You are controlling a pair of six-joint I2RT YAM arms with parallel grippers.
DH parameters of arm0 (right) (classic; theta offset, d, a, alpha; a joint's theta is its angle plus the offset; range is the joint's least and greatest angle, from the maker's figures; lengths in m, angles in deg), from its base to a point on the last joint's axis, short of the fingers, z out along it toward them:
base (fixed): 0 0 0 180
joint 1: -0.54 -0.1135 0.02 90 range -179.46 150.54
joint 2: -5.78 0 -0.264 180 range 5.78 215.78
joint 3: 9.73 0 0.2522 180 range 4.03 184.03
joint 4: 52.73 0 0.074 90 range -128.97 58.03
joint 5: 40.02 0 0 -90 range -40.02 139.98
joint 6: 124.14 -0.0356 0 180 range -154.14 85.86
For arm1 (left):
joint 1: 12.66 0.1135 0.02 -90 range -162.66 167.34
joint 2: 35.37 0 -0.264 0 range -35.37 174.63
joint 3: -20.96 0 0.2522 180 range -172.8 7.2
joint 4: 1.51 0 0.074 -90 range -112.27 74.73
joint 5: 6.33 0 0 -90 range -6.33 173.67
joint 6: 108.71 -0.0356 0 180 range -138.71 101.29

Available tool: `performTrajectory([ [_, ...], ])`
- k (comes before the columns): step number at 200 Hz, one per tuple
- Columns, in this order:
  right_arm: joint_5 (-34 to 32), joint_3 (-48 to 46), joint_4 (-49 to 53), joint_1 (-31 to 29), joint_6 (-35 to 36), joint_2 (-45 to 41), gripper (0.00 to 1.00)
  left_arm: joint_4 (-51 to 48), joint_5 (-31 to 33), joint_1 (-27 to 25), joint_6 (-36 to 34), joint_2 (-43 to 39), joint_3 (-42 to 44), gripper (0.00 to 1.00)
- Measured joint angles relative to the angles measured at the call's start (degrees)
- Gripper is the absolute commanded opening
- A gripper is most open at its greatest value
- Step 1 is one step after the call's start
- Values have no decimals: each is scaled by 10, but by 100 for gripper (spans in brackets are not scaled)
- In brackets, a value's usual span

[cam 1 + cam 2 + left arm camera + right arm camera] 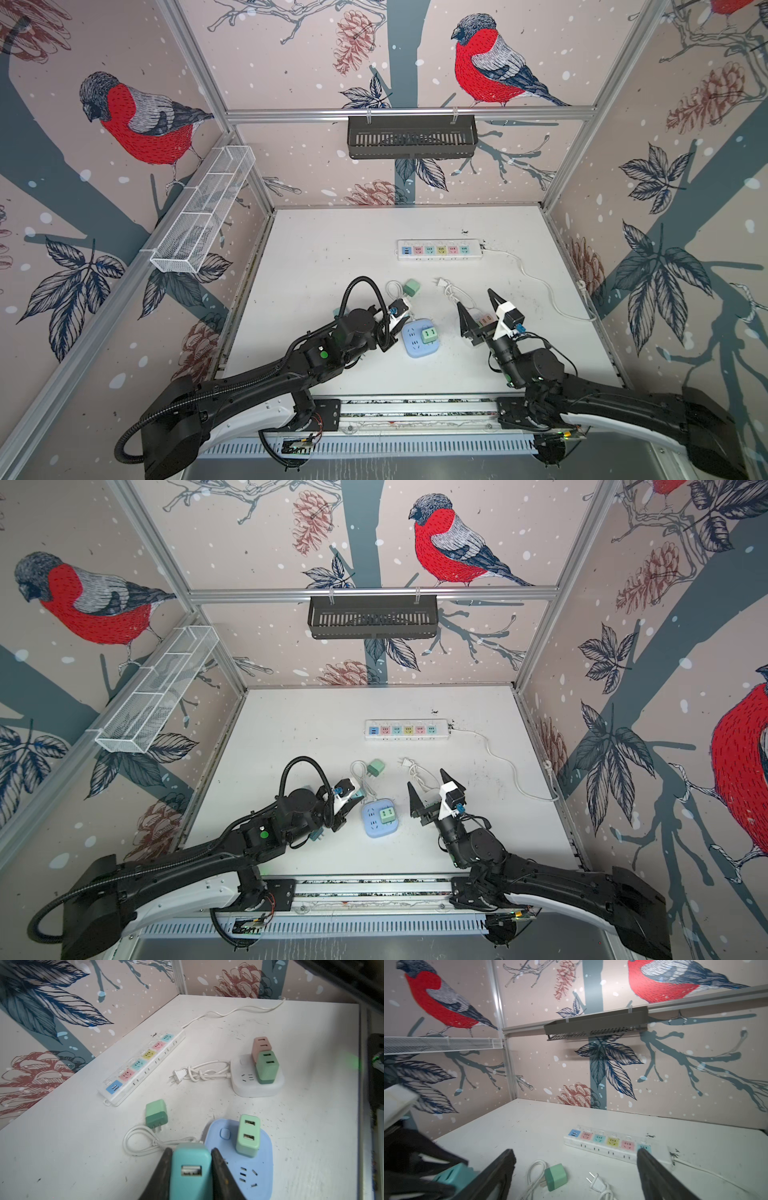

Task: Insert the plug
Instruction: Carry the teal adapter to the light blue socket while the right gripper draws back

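teal plug [190, 1159], blue socket block [264, 1159]

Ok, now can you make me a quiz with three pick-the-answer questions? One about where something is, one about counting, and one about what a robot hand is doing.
1. Where is the light green charger?
A. lying loose on its side
B. plugged into the blue socket block
C. held in a gripper

2. How many coloured squares are on the long power strip?
A. four
B. nine
C. six

3. How is the right gripper?
A. open, holding nothing
B. shut on something
C. shut tight, empty

Answers:
1 B: in the left wrist view it stands upright in the block.
2 C: blue, pink, teal, yellow, pink, teal.
3 A: its fingers stand wide apart with nothing between them.
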Motion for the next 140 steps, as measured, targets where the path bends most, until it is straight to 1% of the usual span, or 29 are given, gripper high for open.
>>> performTrajectory([
  [24, 16, 10, 90, 69, -56, -33, 93, -8, -10, -19, -6, 29, 1, 0],
  [59, 25, 12, 173, 145, -108, -35, 94, -33, -42, -21, 17, 86, -25, 0],
  [84, 28, 13, 201, 186, -137, -20, 95, -35, -60, -22, 29, 125, -39, 0],
  [109, 43, 13, 204, 217, -161, 2, 95, -51, -80, -22, 33, 158, -57, 0],
  [140, 54, 19, 205, 240, -179, 32, 95, -57, -96, -23, 39, 172, -64, 0],
])
